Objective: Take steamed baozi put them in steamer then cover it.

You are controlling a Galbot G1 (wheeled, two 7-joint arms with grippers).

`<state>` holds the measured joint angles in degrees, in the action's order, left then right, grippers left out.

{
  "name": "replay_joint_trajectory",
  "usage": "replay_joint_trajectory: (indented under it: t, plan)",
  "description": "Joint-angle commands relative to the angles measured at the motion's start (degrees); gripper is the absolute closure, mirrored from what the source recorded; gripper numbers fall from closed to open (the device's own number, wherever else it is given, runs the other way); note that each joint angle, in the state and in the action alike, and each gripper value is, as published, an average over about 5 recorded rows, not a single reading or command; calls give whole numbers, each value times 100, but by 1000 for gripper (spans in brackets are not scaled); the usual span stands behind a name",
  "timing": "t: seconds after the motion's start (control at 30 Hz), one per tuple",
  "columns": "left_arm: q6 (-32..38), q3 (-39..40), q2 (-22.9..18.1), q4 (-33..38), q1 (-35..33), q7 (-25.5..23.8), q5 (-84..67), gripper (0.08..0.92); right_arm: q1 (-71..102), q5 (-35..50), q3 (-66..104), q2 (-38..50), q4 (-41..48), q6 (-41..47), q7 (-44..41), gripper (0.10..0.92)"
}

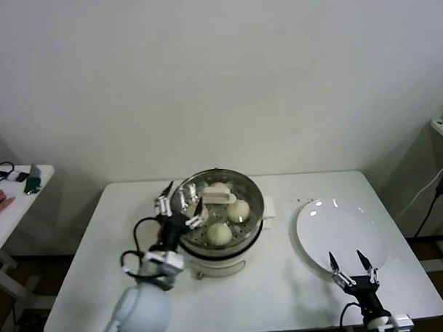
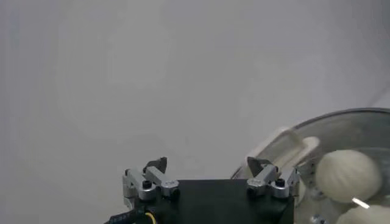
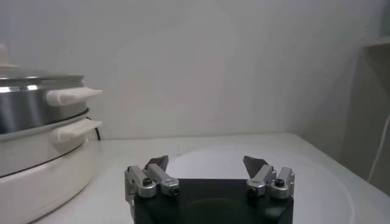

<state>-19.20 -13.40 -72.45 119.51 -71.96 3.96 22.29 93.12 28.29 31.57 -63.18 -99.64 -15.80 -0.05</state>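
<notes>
White table point(image 1: 80, 287), one lidded steamer point(image 1: 210, 257), four baozi point(image 1: 219, 234) visible, left gripper point(image 1: 181, 209) spread, right gripper point(image 1: 350, 265) spread

You have a white table point(image 1: 87, 287) in front of you. On it stands the steamer point(image 1: 223, 242), on its white base, near the middle. Just to its right lies a flat white plate point(image 1: 342, 231). A small white piece point(image 1: 267, 212) sits between them, against the steamer.
</notes>
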Motion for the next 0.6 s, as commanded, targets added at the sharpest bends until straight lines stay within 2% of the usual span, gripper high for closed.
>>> replay_joint_trajectory:
  t: [0.03, 0.17, 0.4, 0.6]
  plan:
    - [2432, -2682, -26, -734, -1266, -201, -4052, 177, -49, -263, 14, -101, 58, -135, 2, 203]
    - [2757, -2764, 4, -1154, -1530, -390, -4505, 177, -44, -306, 23, -118, 92, -187, 6, 203]
    - [3396, -2431, -23, -2026, -1638, -528, -4414, 177, -46, -331, 70, -139, 139, -242, 11, 203]
    - [3564, -2218, -78, -2282, -1631, -580, -4381, 177, -15, -307, 84, -135, 126, -263, 9, 203]
